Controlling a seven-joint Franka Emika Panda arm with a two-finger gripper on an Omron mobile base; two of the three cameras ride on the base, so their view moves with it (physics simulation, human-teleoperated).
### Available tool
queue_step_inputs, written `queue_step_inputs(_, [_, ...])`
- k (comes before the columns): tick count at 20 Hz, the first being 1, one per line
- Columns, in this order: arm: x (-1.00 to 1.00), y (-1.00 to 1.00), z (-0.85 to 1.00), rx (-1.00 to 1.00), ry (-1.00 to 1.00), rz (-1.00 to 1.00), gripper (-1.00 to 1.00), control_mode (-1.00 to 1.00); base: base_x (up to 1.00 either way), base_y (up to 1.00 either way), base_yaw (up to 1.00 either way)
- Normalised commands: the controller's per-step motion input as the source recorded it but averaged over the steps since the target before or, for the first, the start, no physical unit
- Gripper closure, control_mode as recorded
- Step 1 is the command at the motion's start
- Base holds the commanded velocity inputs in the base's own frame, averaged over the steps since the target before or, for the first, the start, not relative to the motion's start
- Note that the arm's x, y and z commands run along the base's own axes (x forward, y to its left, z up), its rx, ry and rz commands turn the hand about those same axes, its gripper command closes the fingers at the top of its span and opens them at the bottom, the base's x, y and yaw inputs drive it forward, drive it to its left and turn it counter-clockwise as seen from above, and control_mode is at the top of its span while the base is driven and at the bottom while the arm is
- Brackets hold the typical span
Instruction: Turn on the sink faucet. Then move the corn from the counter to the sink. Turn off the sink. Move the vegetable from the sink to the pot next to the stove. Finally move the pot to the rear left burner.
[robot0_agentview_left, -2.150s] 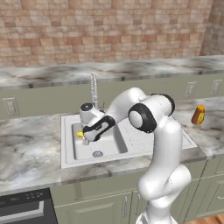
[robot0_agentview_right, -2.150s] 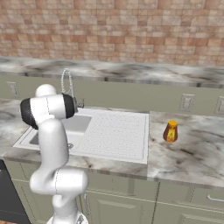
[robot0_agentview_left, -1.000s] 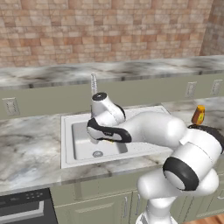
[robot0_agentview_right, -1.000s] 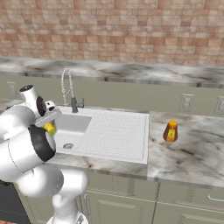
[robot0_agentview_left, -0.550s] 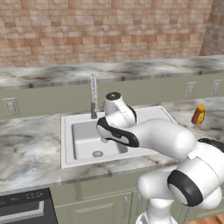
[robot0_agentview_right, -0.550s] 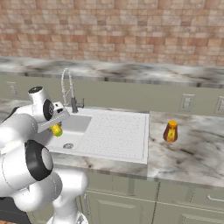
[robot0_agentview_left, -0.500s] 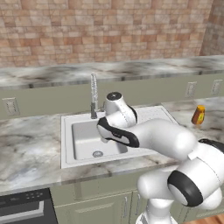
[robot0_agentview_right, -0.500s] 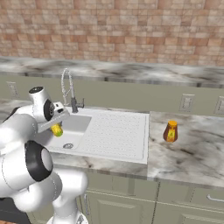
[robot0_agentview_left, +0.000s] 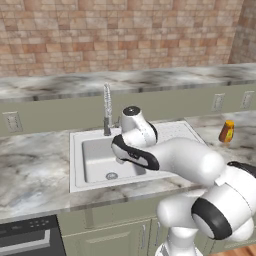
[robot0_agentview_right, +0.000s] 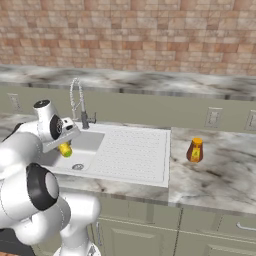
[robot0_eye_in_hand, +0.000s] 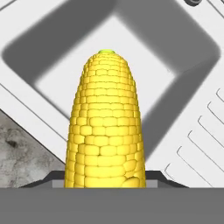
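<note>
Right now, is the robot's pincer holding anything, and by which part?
Yes: the pincer holds the corn over the sink basin. It grips the corn's thick base end, with the narrow tip pointing away.

corn (robot0_eye_in_hand: 105, 127): base being cut off at hand view's bottom | fingers: being partly visible beside corn | sink (robot0_agentview_left: 95, 159): basin partly being blocked by arm

Corn (robot0_eye_in_hand: 105, 127): yellow cob, full kernels, small green tip pointing away from the camera, held up above the sink (robot0_agentview_right: 150, 165) basin, not resting on it. Sink: white, set in the marble counter (robot0_agentview_right: 220, 175), basin on the left, ribbed drainboard on the right. Faucet (robot0_agentview_right: 76, 102) upright at the basin's rear edge.
</note>
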Motion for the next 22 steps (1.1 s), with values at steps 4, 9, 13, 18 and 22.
queue_step_inputs(4, [0.00, 0.00, 0.00, 0.00, 0.00, 0.00, 1.00, 1.00, -0.21, 0.00, -0.40])
queue_step_inputs(9, [0.00, 0.00, 0.00, 0.00, 0.00, 0.00, 1.00, 1.00, -0.25, 0.00, -0.52])
queue_step_inputs(13, [0.00, 0.00, 0.00, 0.00, 0.00, 0.00, 1.00, 1.00, -0.40, 0.05, -0.48])
queue_step_inputs(18, [0.00, 0.00, 0.00, 0.00, 0.00, 0.00, 1.00, 1.00, -0.69, 0.27, -0.42])
queue_step_inputs(22, [0.00, 0.00, 0.00, 0.00, 0.00, 0.00, 1.00, 1.00, -0.44, 0.07, -0.59])
